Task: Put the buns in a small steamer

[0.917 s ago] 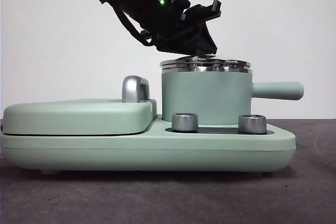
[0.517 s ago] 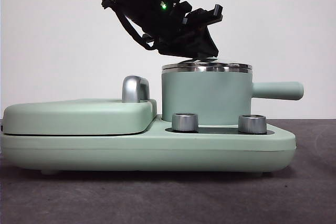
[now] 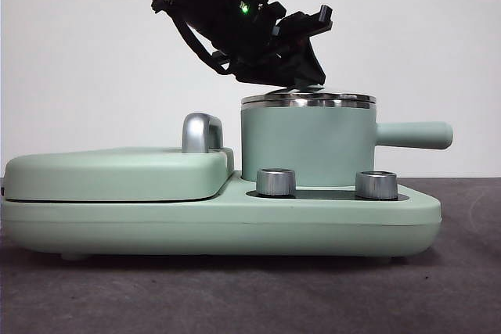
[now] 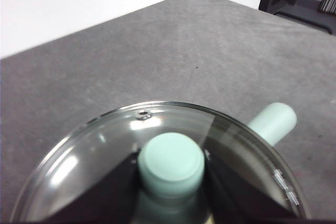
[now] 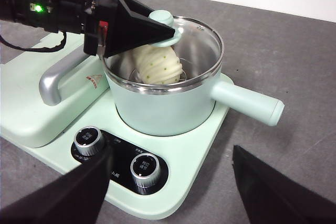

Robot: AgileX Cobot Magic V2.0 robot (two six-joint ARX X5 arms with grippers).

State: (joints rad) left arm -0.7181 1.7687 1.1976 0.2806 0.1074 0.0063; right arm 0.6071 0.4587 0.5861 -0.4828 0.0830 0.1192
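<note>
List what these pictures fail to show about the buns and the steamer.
- Smooth bun: not visible in any view. In the right wrist view only the ribbed bun shows; the left tool covers part of the pot's inside.
- Front view: the steamer wall hides its contents.
- Left wrist view: lid glare hides what lies under it.

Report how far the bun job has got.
Nearly done. The ribbed bun sits inside the small steamer; the second bun is not visible. The left gripper grips the knob of the glass lid, which rests on the rim. Left: release and withdraw. The right gripper waits, open.
</note>
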